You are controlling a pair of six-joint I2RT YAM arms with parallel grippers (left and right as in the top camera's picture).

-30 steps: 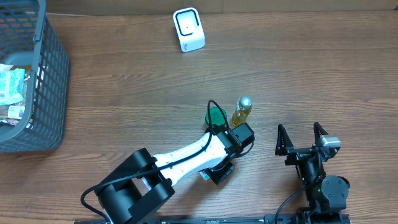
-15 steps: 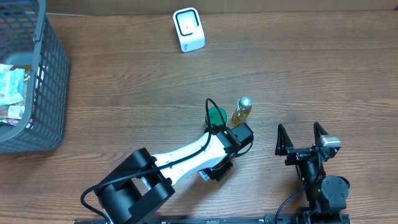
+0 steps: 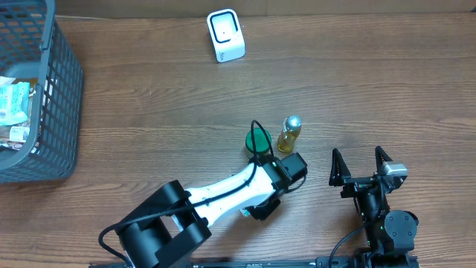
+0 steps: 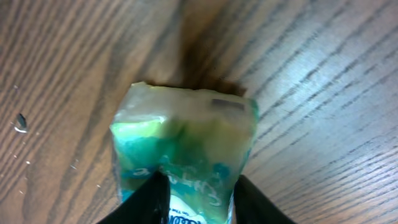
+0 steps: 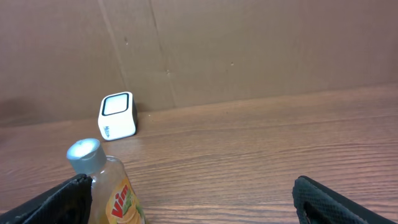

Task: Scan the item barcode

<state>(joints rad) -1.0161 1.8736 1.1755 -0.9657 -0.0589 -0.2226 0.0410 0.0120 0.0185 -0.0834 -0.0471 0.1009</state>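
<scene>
At the far left, a grey basket [image 3: 44,160] holding other goods [image 3: 13,100] is seen. The white scanner [image 3: 225,35] is set at the far side of the table [image 3: 149,104], well apart from the work. Near the front edge, a green-and-teal packet [image 4: 186,137] is laid under the left gripper [image 4: 199,190], with the fingers still part open and not yet gripping it. Just beyond it a green-lidded jar [image 3: 258,139] and a yellow bottle [image 3: 289,133] are stood. Further right, the right gripper [image 3: 362,165] is held wide apart and empty.

The packet is best lifted clear before being swung past jar and bottle. It should then be turned until its barcode, not yet seen, is offered to the scanner. Its long axis is laid straight out from the fingers, with the crimped end pointed away and the printed face turned upward.
</scene>
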